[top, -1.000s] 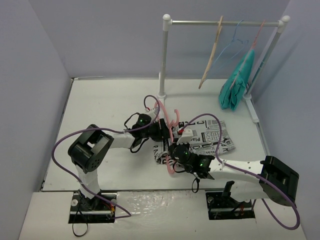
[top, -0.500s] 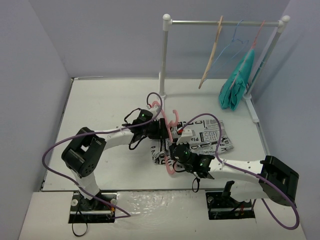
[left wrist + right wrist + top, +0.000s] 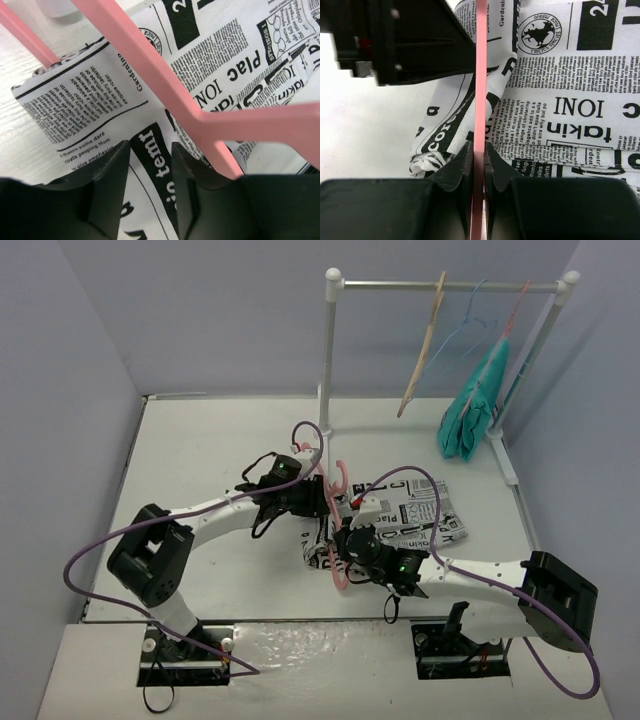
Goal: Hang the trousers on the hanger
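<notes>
On the white table [image 3: 200, 440] the trousers [image 3: 420, 515] lay in a rumpled heap right of the middle, and the pink hanger [image 3: 341, 476] was held up over their left end, its hook toward the back. At the back stood a rack [image 3: 328, 350] whose rail carried a tan hanger [image 3: 422, 350], a thin blue hanger [image 3: 470, 325] and a teal garment [image 3: 472, 405] drooping at the right end. The left arm reached low and long across the table from the left, and its left gripper [image 3: 322, 502] sat at the hanger's upper part. Seen from its wrist, the left gripper [image 3: 150, 150] had its fingers apart just over the printed cloth [image 3: 90, 105], with the pink bar [image 3: 150, 70] running past beyond them. The right arm stretched in from the right, its right gripper [image 3: 345, 545] at the hanger's near part, fingers squeezed tight on the pink bar [image 3: 480, 75] above the trousers [image 3: 560, 75].
</notes>
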Controlling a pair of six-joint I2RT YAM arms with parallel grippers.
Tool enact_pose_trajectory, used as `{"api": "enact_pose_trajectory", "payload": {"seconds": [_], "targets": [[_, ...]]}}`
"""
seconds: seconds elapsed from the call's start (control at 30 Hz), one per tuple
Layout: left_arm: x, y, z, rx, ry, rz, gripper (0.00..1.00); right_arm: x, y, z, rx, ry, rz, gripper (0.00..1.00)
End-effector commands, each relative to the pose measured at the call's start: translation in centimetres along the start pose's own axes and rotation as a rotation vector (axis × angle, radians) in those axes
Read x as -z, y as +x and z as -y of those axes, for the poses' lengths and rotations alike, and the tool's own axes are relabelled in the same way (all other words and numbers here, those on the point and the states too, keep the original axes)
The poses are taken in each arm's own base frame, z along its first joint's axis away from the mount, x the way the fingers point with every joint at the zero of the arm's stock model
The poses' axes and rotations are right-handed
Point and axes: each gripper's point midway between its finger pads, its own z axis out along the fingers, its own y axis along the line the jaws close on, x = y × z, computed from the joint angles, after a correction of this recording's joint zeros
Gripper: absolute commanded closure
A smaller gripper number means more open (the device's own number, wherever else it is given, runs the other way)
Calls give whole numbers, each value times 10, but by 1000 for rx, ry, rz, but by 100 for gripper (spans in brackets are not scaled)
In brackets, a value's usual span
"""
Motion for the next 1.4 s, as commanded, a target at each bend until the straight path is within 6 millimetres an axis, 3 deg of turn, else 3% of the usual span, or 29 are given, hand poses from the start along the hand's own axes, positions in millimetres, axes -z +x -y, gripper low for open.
{"api": "enact_pose_trajectory", "payload": {"seconds": [0.0, 0.17, 0.3, 0.43, 0.67, 0.87, 1.0, 1.2, 1.37], "targets": [[32, -23, 16, -92, 28, 84, 69, 1, -5, -12, 13, -34, -6, 100], [42, -14, 19, -123, 55, 73, 71, 0, -4, -13, 18, -35, -9, 100], [39, 8, 27, -113, 106, 11, 73, 0, -7, -17, 17, -45, -7, 100], [31, 21, 39, -97, 148, 1, 74, 2, -13, -21, 14, -56, 1, 100], [6, 40, 44, -48, 176, 3, 75, 4, -20, -25, -4, -67, 13, 100], [-17, 38, 46, 6, 184, 53, 75, 4, -16, -21, -9, -53, 8, 100], [0, 35, 43, -31, 159, 66, 74, 4, -12, -19, -1, -51, -2, 100], [50, 10, 36, -72, 97, 137, 52, 4, -15, -20, 0, -54, 6, 100], [75, -9, 19, -148, 78, 184, 44, 4, -14, -22, 7, -62, -1, 100]]}}
